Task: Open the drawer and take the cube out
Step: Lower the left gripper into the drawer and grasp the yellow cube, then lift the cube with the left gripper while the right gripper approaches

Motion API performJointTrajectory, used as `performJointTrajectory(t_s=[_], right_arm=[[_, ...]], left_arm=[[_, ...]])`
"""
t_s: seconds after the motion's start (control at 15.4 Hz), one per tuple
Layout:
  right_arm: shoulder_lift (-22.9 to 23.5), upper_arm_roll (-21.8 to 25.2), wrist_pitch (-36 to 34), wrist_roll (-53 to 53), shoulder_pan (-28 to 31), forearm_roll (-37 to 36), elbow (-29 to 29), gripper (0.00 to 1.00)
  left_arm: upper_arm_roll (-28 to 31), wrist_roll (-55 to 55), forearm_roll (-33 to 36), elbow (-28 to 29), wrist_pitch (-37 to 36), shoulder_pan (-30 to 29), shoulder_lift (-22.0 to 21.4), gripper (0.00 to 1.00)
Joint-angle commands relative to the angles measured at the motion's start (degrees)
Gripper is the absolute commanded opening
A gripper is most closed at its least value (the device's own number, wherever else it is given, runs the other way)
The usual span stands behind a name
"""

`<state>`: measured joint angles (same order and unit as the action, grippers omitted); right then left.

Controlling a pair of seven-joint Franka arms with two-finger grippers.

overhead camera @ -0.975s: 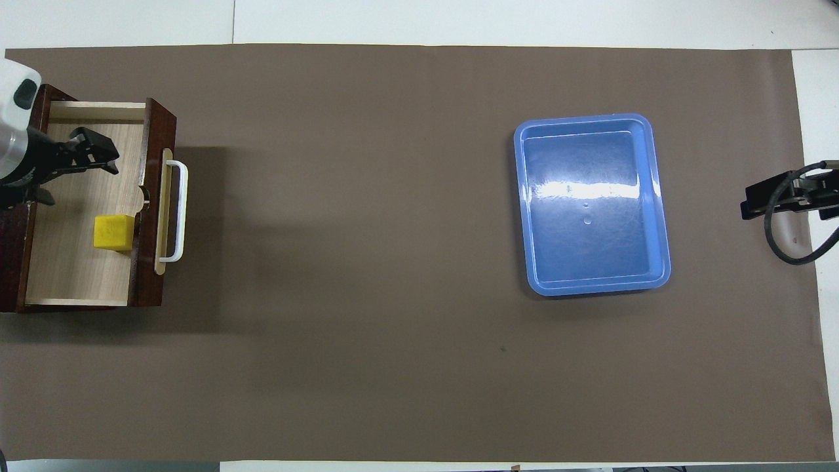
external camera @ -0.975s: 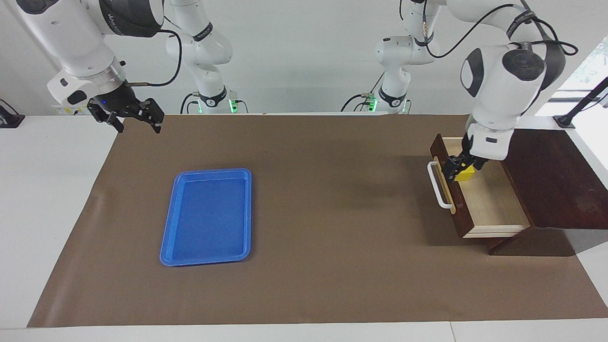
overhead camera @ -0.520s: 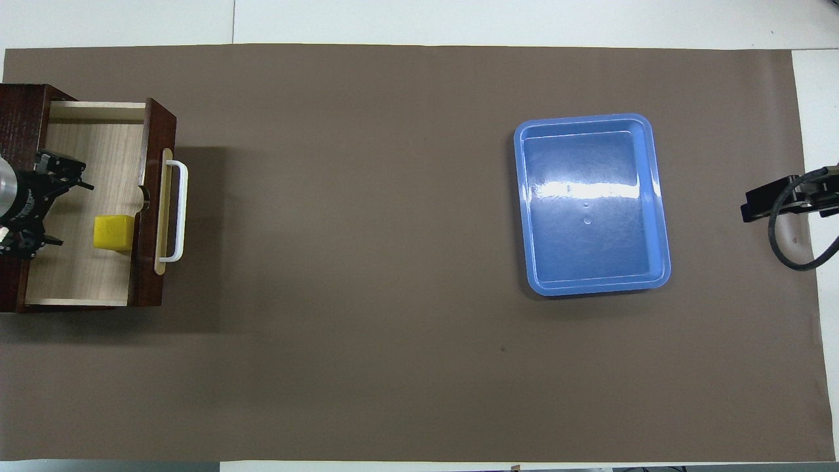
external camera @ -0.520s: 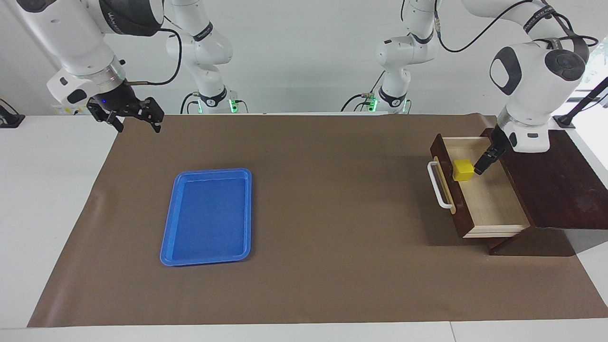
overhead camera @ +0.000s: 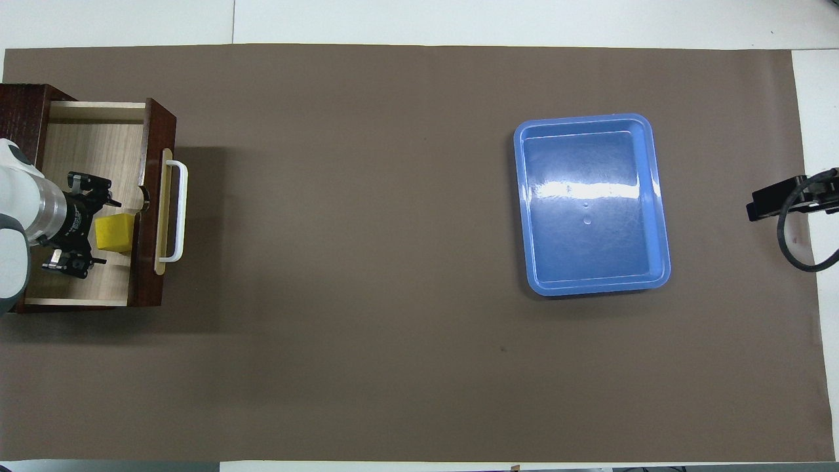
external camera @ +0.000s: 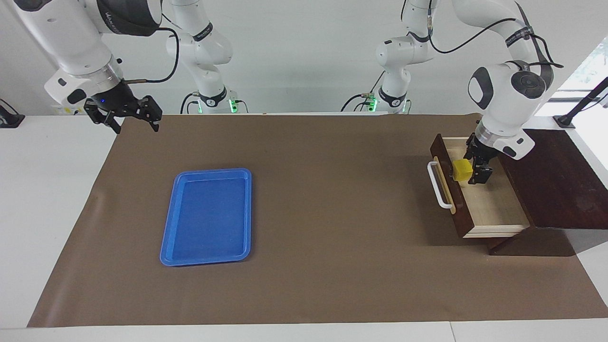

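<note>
The left arm bends down from its base at its own end of the bench, wrist angled so the left end effector [external camera: 478, 167] dips into the pulled-out drawer [external camera: 494, 204] of the dark brown wooden box [external camera: 555, 180]. Its fingers are spread apart, one on each side of the yellow cube [external camera: 461, 170] without clamping it. The cube sits on the drawer's pale floor, against the front panel just inside the white bar handle [external camera: 438, 185]. The right arm waits, its right end effector [external camera: 124, 114] spread open above the edge of the brown mat [external camera: 313, 199]. Farther out on the mat lies the blue tray [external camera: 208, 216]
</note>
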<state>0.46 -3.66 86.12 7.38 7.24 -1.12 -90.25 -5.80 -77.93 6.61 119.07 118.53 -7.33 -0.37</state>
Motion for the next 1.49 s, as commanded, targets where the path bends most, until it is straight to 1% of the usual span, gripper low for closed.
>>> performJointTrajectory(t_s=[0.0, 0.06, 0.26, 0.32, 0.45, 0.52, 0.65, 0.71, 0.78, 0.84, 0.91, 1.04, 1.1, 1.17, 1.23, 1.3, 1.43], right_arm=[[-1.51, -0.55, 0.98, 0.72, 1.11, 0.16, -2.20, 1.00], [-1.95, -0.64, 1.07, -1.03, 1.11, 0.42, -3.25, 1.00], [-3.09, -0.55, 1.42, -7.09, 0.84, 4.01, -5.28, 1.00], [-3.62, -0.55, 2.03, -9.11, 0.58, 5.24, -6.77, 1.00], [-5.11, -0.82, 5.27, -13.33, 0.23, 7.18, -9.93, 1.00], [-5.73, -1.17, 5.90, -16.05, 0.14, 7.97, -11.51, 1.00], [-6.52, -1.61, 8.79, -24.29, -1.69, 10.95, -14.67, 1.00], [-6.61, -1.61, 9.59, -28.25, -2.40, 12.01, -15.73, 1.00], [-6.26, -1.61, 10.73, -32.99, -3.19, 13.59, -16.35, 1.00], [-5.48, -1.61, 12.39, -38.35, -4.94, 15.52, -16.80, 1.00], [-3.99, -1.61, 14.24, -43.97, -6.35, 16.67, -16.97, 1.00], [-1.27, -1.61, 18.10, -52.86, -9.42, 18.95, -16.98, 1.00], [0.14, -1.61, 20.73, -57.51, -10.92, 20.18, -16.98, 1.00], [1.72, -1.61, 23.02, -61.82, -12.41, 21.07, -16.98, 1.00], [3.13, -1.61, 25.39, -66.04, -13.82, 22.12, -16.80, 1.00], [4.54, -1.61, 27.85, -69.48, -14.79, 23.26, -16.71, 1.00], [6.91, -1.61, 32.51, -76.07, -17.25, 24.76, -16.71, 1.00]], left_arm=[[0.61, -0.82, -1.07, 3.00, 1.88, 0.74, -2.53, 1.00], [0.61, -0.91, -1.07, 3.27, 1.88, 0.83, -2.62, 1.00], [0.61, -0.91, -1.07, 3.36, 1.35, 1.27, -2.70, 1.00], [0.61, -0.91, -1.07, 3.45, 1.44, 1.27, -2.88, 1.00], [0.61, -1.96, -1.07, 3.36, 1.88, 1.10, -2.79, 1.00], [0.61, -4.23, -1.07, 3.18, 2.32, 0.83, -2.62, 0.77], [0.70, -7.23, -1.07, 2.83, 4.16, 1.01, -2.27, 0.39], [0.70, -7.59, -1.07, 2.40, 4.25, 0.92, -2.00, 0.23], [0.70, -7.68, -1.07, 1.35, 3.91, 0.92, -1.74, 0.00], [0.70, -7.76, -1.07, -0.32, 3.38, 0.74, -0.87, 0.00], [0.70, -7.85, -1.33, -3.81, 1.38, 0.83, 0.62, 0.00], [0.61, -7.85, -1.51, -13.20, -6.25, 1.27, 4.31, 0.00], [0.52, -7.85, -2.12, -18.39, -10.38, 1.88, 6.15, 0.00], [0.61, -7.94, -3.60, -22.44, -13.03, 3.10, 7.22, 0.00], [0.70, -8.55, -4.58, -24.74, -14.80, 4.86, 7.84, 0.00], [0.70, -10.12, -4.67, -24.85, -15.51, 6.87, 7.76, 0.00], [0.61, -16.61, -4.67, -23.02, -14.91, 11.53, 7.32, 0.00]])
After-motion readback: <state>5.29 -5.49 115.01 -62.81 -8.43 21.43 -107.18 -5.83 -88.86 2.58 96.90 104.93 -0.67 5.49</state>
